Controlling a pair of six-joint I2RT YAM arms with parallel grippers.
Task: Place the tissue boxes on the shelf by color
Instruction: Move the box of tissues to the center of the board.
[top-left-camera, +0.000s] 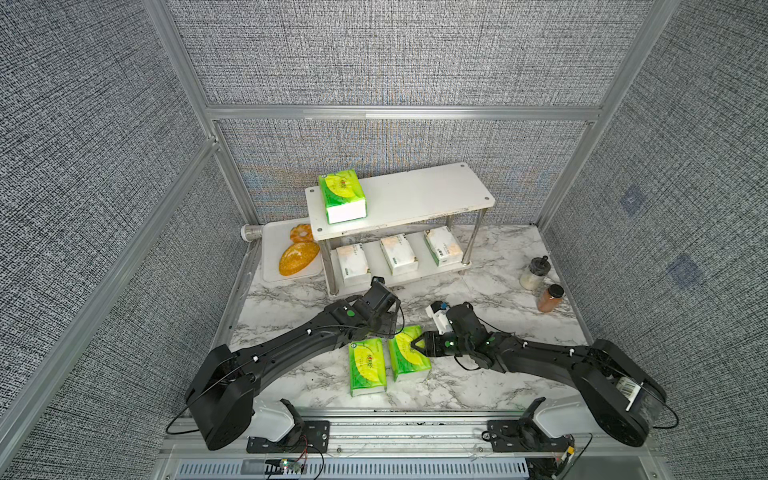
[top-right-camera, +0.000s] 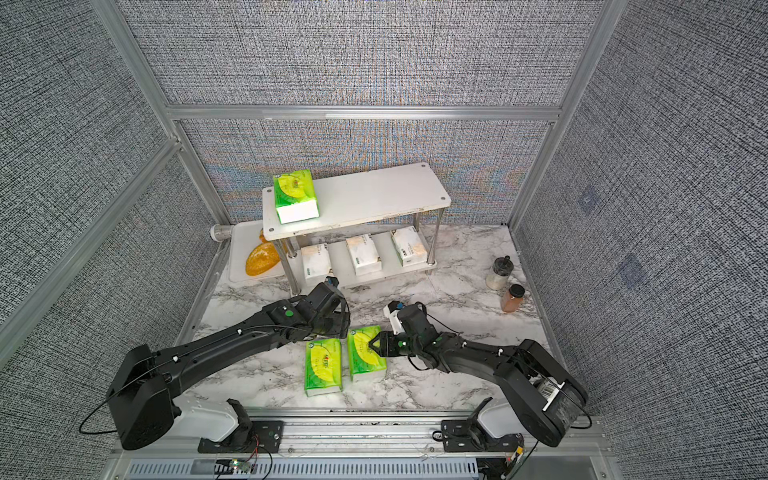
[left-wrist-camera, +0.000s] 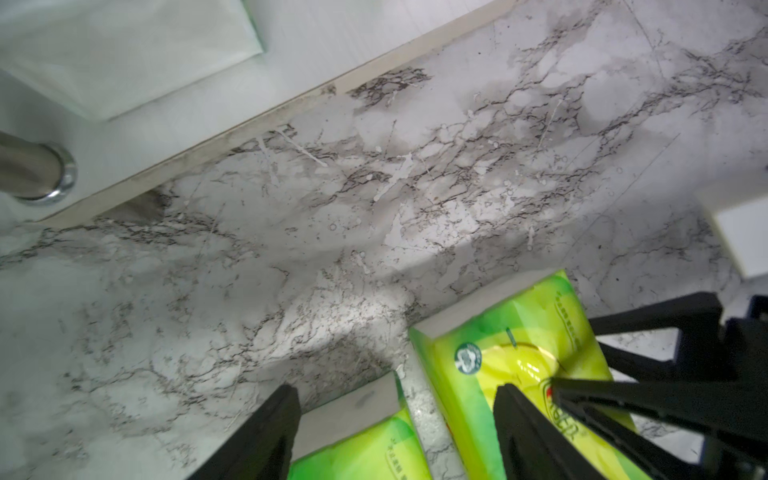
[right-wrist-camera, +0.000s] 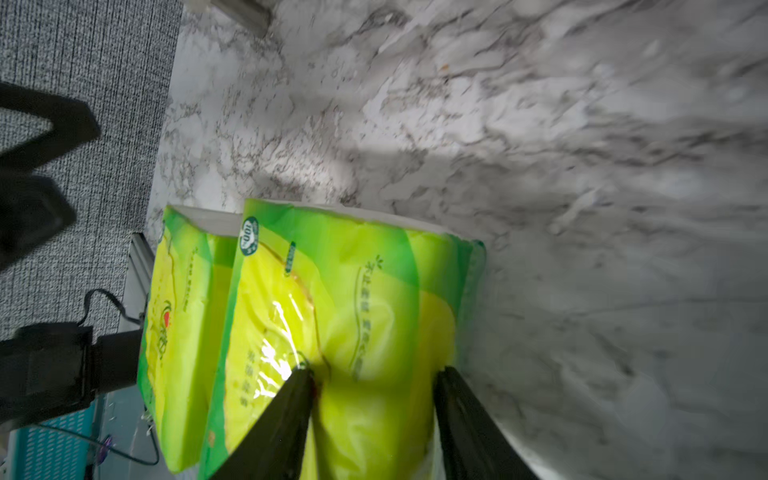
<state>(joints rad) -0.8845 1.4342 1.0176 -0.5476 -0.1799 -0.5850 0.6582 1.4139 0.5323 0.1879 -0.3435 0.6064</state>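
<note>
The marble-patterned table (top-left-camera: 457, 390) is described with the robot's base at 6 o'clock. Nearest the base, two green-and-yellow tissue packs sit side by side with only a narrow gap between them.

The right tool (top-left-camera: 415, 344) reaches in from 3 o'clock and is clenched on the right green pack (top-left-camera: 409, 365). In the right wrist view its two black fingers (right-wrist-camera: 282, 428) pinch the glossy wrapper between them and dimple it. The left green pack (top-left-camera: 368, 370) lies just beside it, on the 9 o'clock side.

The left tool (left-wrist-camera: 399, 432) comes in from 9 o'clock and hovers over the far ends of both packs. Its fingers stand well apart, released and gripping nothing. Whether a tip brushes a pack cannot be told.

Farther back, toward 12 o'clock, stands the shelf (top-left-camera: 415, 195), two white boards on thin chrome legs. Its lower tier holds three white packs (top-left-camera: 399, 253) in a row, each set apart from the next. Its upper tier carries the third green pack (top-left-camera: 343, 195) at the 9 o'clock end.

At 10 o'clock, beside the shelf, a flat white tray (top-left-camera: 270, 241) holds bread (top-left-camera: 298, 257). At 2 o'clock two jars (top-left-camera: 534, 272) stand close together.
</note>
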